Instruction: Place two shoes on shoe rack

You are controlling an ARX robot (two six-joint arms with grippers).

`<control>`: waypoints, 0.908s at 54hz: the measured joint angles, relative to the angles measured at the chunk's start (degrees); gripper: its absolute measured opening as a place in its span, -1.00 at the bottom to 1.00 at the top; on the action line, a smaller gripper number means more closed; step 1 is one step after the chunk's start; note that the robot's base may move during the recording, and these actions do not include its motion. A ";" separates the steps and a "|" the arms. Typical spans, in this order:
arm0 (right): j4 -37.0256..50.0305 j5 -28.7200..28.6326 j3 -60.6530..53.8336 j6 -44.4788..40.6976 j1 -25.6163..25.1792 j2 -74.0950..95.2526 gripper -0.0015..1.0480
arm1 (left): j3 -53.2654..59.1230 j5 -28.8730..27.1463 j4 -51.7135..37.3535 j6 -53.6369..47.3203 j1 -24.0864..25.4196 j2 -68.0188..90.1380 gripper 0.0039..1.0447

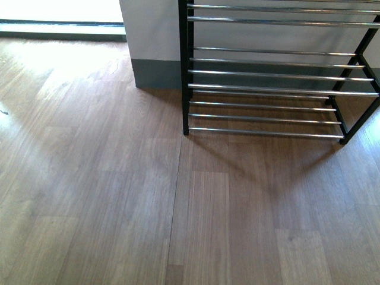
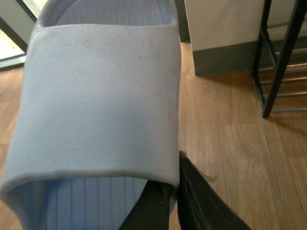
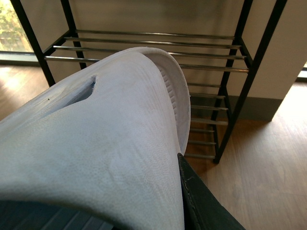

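**Cargo in both claws, shoe rack (image 1: 184,71) ahead**

Left gripper (image 2: 173,191) pinches a pale blue slide sandal (image 2: 100,96) at its strap edge. Right gripper (image 3: 184,191) clamps the second slide sandal (image 3: 110,143), facing the rack. A wall corner (image 1: 155,71) with grey skirting juts left of the rack. Wood floor (image 1: 178,214) lies open before it.

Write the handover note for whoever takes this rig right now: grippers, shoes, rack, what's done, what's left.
Left gripper: shut on the left-held sandal, a pale blue slide, clamped at its edge.
Right gripper: shut on the right-held sandal, also pale blue, raised in front of the shoe rack. Only one of its fingers shows.
Shoe rack: stands against the wall ahead. Every bar visible in the front view is bare, and neither arm appears in that view.
Done: both sandals are in hand.
Left: carry each to a tier, set it on the bars, release.
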State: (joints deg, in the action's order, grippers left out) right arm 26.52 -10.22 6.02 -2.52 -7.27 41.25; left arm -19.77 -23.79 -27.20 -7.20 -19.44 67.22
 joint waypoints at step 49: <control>-0.02 0.09 -0.02 0.00 0.00 0.11 -0.96 | 0.02 0.15 0.02 0.00 0.00 0.15 -0.97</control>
State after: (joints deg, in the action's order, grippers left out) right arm 26.50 -10.13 6.00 -2.52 -7.27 41.36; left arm -19.75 -23.64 -27.18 -7.20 -19.44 67.37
